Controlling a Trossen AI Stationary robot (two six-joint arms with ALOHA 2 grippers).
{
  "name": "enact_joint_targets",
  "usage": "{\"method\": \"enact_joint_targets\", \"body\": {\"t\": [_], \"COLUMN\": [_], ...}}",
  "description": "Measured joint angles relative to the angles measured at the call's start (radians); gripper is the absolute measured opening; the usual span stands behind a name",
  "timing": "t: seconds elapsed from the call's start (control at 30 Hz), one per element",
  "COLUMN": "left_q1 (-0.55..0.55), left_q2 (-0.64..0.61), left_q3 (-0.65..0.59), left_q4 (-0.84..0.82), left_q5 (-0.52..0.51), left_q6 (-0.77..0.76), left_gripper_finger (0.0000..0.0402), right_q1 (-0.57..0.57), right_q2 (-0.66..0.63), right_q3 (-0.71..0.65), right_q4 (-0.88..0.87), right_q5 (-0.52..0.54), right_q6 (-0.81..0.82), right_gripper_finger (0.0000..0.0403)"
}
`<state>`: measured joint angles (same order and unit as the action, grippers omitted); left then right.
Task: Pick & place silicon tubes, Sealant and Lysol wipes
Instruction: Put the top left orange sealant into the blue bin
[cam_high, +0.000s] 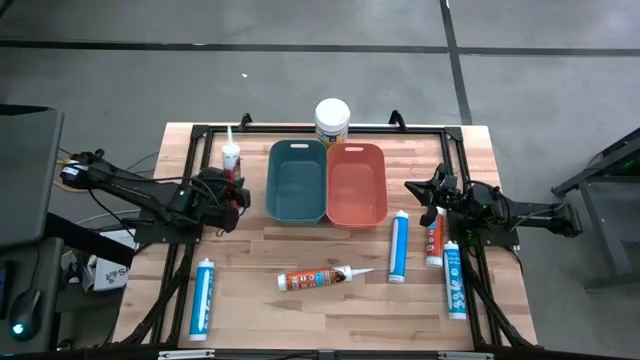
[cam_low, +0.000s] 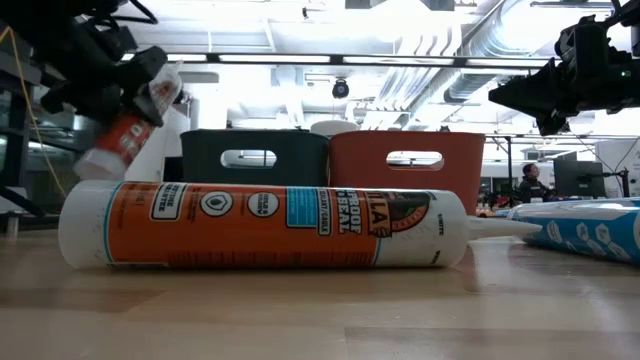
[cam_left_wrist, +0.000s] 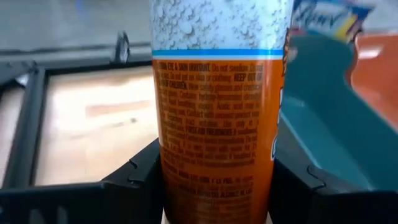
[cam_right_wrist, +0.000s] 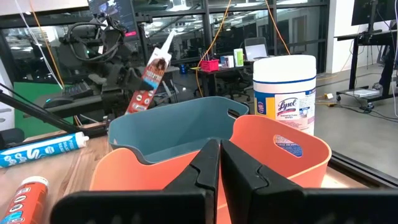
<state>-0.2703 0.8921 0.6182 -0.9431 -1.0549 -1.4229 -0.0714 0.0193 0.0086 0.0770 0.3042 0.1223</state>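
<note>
My left gripper (cam_high: 226, 189) is at the table's left, beside the teal bin (cam_high: 297, 180), shut on an orange and white sealant tube (cam_left_wrist: 217, 112), which also shows in the high view (cam_high: 231, 157). My right gripper (cam_high: 428, 196) is shut and empty, right of the salmon bin (cam_high: 356, 182); it also shows in its own wrist view (cam_right_wrist: 219, 163). The Lysol wipes canister (cam_high: 332, 121) stands upright on its base behind the two bins. Several tubes lie on their sides on the table: an orange one (cam_high: 318, 278) at the front middle, a blue one (cam_high: 204, 298) at the front left. My left gripper pinches the tube's orange body (cam_left_wrist: 214, 180) between its two fingers (cam_left_wrist: 134, 180), one on each side. The fingers come about level from the table's left and lie across the tube. The tube is lifted clear and tilted (cam_low: 125, 130), its nozzle (cam_right_wrist: 166, 38) pointing up.
Three more tubes lie at the right: blue (cam_high: 399, 246), orange (cam_high: 434, 238) and blue (cam_high: 454, 281). A black frame (cam_high: 200, 135) runs along the table's edges. Bare wood shows in front of the bins.
</note>
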Motion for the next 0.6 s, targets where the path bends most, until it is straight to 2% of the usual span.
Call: {"method": "enact_joint_targets", "body": {"t": [0.43, 0.6], "left_q1": [0.001, 0.002], "left_q2": [0.027, 0.075], "left_q3": [0.001, 0.002], "left_q4": [0.135, 0.180], "left_q5": [-0.272, -0.352], "left_q6": [0.003, 0.008], "left_gripper_finger": [0.0188, 0.0188], "right_q1": [0.000, 0.000], "right_q2": [0.000, 0.000], "right_q3": [0.000, 0.000], "right_q4": [0.000, 0.000], "right_q5": [0.000, 0.000], "right_q6": [0.000, 0.000], "right_gripper_finger": [0.0012, 0.0012]}}
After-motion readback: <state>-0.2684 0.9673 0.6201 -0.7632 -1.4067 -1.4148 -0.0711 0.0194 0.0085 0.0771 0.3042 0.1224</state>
